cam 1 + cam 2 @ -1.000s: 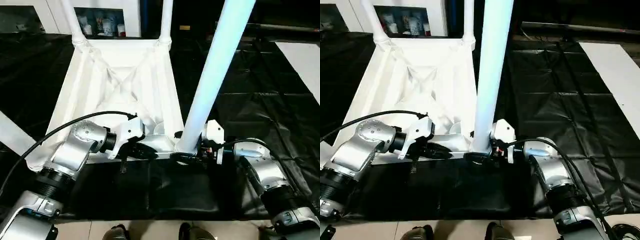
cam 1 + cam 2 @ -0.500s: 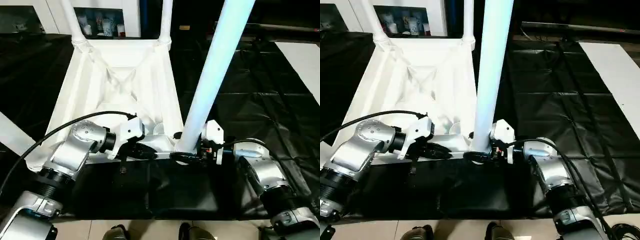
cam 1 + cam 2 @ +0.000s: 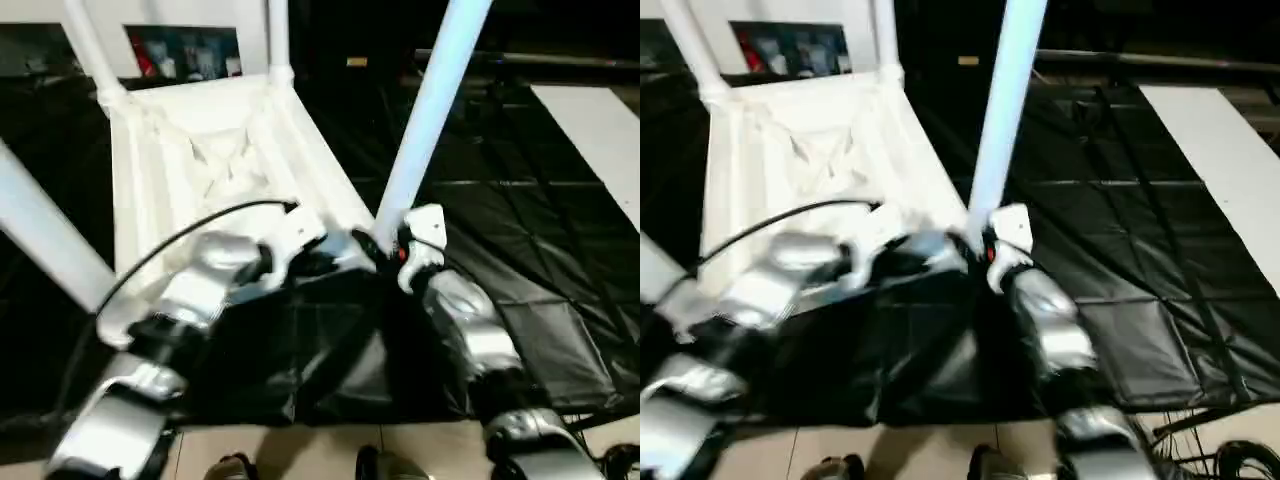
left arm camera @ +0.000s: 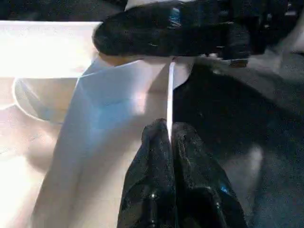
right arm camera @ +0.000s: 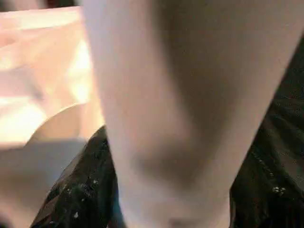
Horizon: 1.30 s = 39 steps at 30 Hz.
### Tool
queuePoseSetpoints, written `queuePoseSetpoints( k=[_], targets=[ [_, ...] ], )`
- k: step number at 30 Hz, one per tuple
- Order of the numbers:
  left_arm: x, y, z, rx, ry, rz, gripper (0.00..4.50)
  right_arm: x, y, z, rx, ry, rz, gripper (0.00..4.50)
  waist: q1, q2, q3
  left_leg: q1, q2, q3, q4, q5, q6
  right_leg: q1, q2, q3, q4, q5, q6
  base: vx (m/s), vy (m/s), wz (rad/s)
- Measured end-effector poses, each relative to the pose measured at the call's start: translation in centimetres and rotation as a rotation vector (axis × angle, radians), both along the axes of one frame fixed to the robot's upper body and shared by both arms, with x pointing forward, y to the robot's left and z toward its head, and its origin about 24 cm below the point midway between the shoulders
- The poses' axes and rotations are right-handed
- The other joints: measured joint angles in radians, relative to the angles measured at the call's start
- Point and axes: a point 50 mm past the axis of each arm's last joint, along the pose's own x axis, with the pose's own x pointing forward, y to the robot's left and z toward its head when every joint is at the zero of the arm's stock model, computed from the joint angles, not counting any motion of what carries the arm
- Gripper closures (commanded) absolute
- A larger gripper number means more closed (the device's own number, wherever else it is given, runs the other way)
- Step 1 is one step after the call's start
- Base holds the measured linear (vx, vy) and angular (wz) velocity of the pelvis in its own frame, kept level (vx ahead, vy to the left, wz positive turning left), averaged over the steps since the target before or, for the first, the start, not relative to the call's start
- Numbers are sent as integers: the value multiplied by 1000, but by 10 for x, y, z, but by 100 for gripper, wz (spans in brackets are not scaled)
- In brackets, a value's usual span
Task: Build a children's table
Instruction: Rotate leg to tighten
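**Table swung round, both grippers at its near corner**

Since half a second ago the tabletop [image 3: 200, 170] has turned: its near right corner now points toward the right arm, and the fourth leg [image 3: 425, 120] leans less steeply. The whole picture has also shifted, so part of that is the camera's own move.

The head views show the tabletop lying underside up on the black sheet [image 3: 520, 250], with two legs standing in its far corners, a third leg [image 3: 40, 235] slanting off at the left, and the fourth rising from the near right corner. Both silver forearms meet at that corner, but there the fingers are too blurred to read.

The left wrist view shows the left gripper [image 4: 170, 137] with its two black fingers pressed together on a thin white edge of the tabletop's rim. Just beyond it a black finger of the right gripper [image 4: 180, 28] lies across the corner.

The right wrist view shows the fourth leg close in front, with a black finger [image 5: 78, 190] against its side; whether it is pinched I cannot tell.
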Motion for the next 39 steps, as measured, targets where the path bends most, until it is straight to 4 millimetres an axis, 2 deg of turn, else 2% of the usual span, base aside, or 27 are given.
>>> queuePoseSetpoints(
  k=[5,6,9,10,11,13,18,19,20,22,25,30,34,37,39],
  targets=[
    [1,-2,0,17,-16,-9,450,0,0,0,7,7,-9,187,0,-4,-2,-2,-6,-5,-1,0,0,0,-1,1,-4,0,1,0,0,0],
    [0,-2,0,17,-16,-14,450,-1,-1,-1,12,5,-6,132,0,-5,-3,-2,-5,-5,-1,0,0,0,-1,1,-5,0,1,0,0,0],
    [-1,-1,0,23,-23,-33,450,-5,-3,0,25,-19,36,112,1,-4,-4,-2,-5,-5,-2,0,0,0,-1,2,-5,0,1,0,0,0],
    [-2,0,0,24,-26,-41,450,-6,-3,-1,24,-24,49,82,1,-4,-4,-2,-5,-5,-3,0,0,0,-1,2,-4,0,1,0,0,0],
    [-2,0,0,24,-28,-46,450,-7,-4,-1,21,-28,58,74,0,-3,-4,-2,-5,-4,-3,0,0,0,-1,2,-4,0,1,0,0,0],
    [-2,1,1,26,-33,-50,450,-8,-3,0,29,-39,78,69,0,-2,-4,-2,-5,-4,-4,0,0,-1,-1,2,-2,0,1,0,0,0],
    [-5,3,3,31,-41,-79,450,-18,-25,3,27,-64,249,69,2,0,-2,-3,-5,-2,-8,0,0,-1,-1,1,-1,1,2,0,0,0],
    [-5,4,3,33,-40,-85,450,-20,-33,3,7,-66,275,69,2,0,-2,-3,-5,-2,-8,0,0,-2,-1,2,-1,3,7,0,0,0],
    [-7,2,4,30,-45,-112,450,-28,-47,4,-36,-73,356,69,12,3,-1,-4,-5,-3,-8,0,0,-1,-1,2,-2,5,10,0,0,0],
    [-9,4,4,35,-47,-135,450,-39,-64,11,-107,-90,489,69,12,4,-2,-4,-4,1,-9,0,1,0,0,6,0,5,15,0,0,0],
    [-12,12,4,28,-45,-159,450,-50,-78,18,-162,-92,632,69,7,2,-3,-5,-4,-1,-10,0,1,0,2,4,1,2,19,0,0,0],
    [-21,24,5,20,-53,-244,450,-64,-88,16,-165,-49,740,69,8,9,-3,-5,-3,-1,-14,0,1,-2,2,1,1,2,18,0,0,0],
    [-36,36,5,17,-33,-376,450,-73,-100,24,-191,-42,804,69,21,13,-3,-4,-1,1,-13,2,7,-2,0,1,0,0,16,0,0,0],
    [-46,45,4,13,2,-460,450,-76,-113,22,-199,-17,771,69,27,14,-2,-5,-2,2,-12,1,8,-3,-1,1,0,-1,14,0,0,0],
    [-50,48,4,21,19,-481,450,-76,-114,22,-198,-18,762,69,27,15,-2,-5,-2,3,-11,1,8,-3,-1,2,1,-1,14,0,0,0]
  ],
)
